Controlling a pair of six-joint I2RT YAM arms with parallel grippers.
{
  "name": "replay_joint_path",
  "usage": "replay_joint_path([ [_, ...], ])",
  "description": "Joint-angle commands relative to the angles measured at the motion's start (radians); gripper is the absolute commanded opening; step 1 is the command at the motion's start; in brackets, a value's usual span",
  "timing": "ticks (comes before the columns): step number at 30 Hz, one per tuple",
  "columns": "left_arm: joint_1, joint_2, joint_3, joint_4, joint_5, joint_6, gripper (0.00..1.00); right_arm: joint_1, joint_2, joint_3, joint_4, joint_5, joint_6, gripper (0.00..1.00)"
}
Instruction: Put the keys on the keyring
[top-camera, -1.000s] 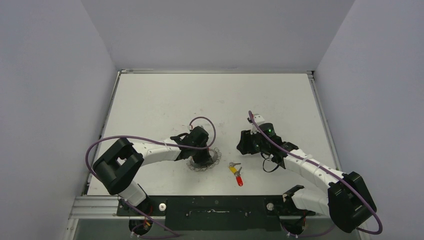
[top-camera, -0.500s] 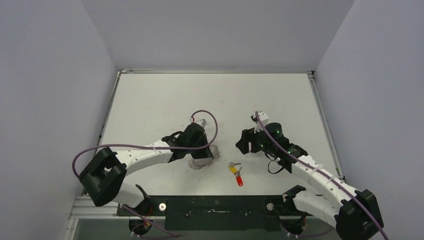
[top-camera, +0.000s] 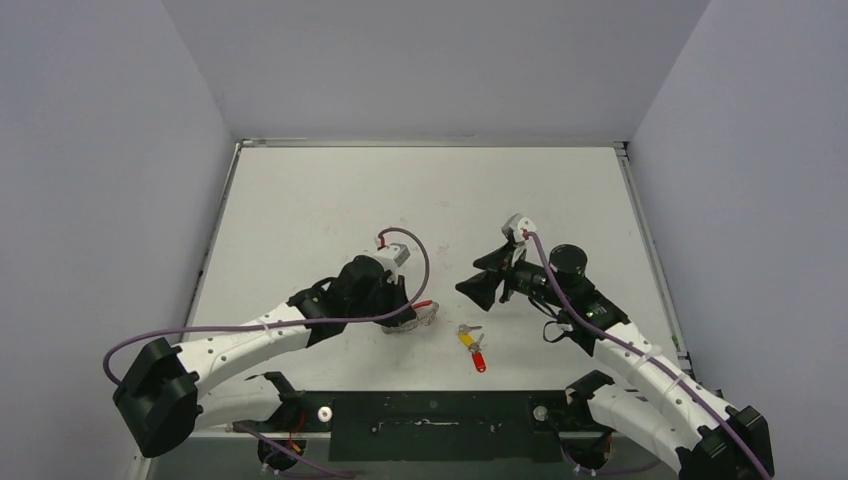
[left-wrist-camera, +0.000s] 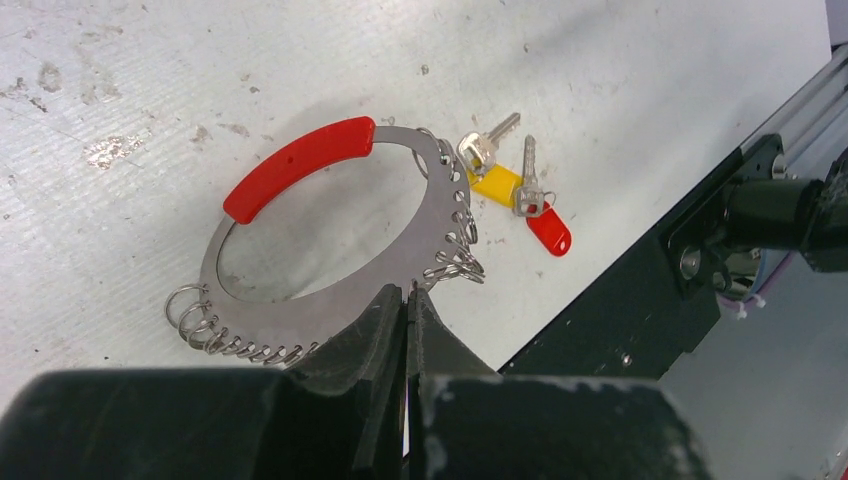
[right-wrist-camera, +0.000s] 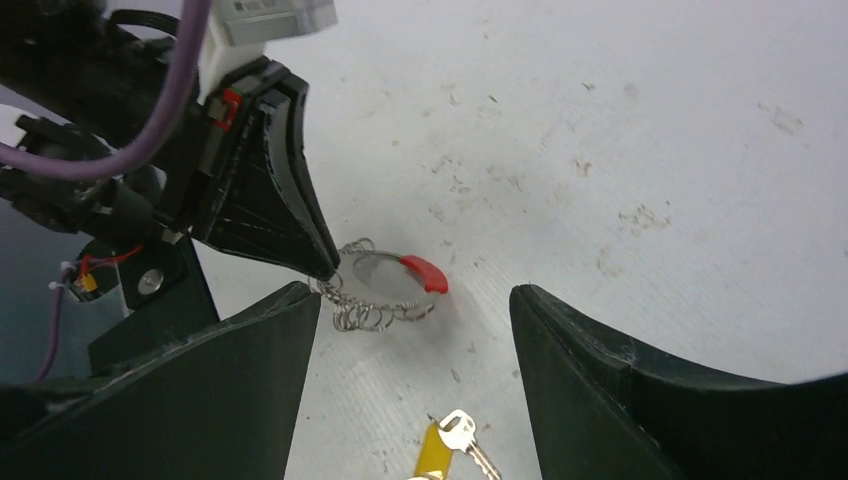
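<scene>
White scuffed worktop (top-camera: 330, 200) fills the overhead view. There the left gripper (top-camera: 405, 316) hides most of the keyring (top-camera: 428, 312), the keys (top-camera: 470, 342) lie at its 4 o'clock, and the right gripper (top-camera: 478, 287) hangs spread wide and empty at their 12 o'clock. The left wrist camera shows the grip: closed fingers pinch the ring's flat band at 6 o'clock, with the red sleeve (left-wrist-camera: 298, 180) at 11. The right wrist view crops the yellow key (right-wrist-camera: 440, 452) at its bottom edge.
</scene>
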Motion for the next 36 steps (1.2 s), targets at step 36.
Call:
replay_joint_path([
  [36,-0.092,-0.253,-0.157,0.203,0.105,0.374,0.0,0.309,0.451,0.027,0.374,-0.318,-0.315,0.34],
])
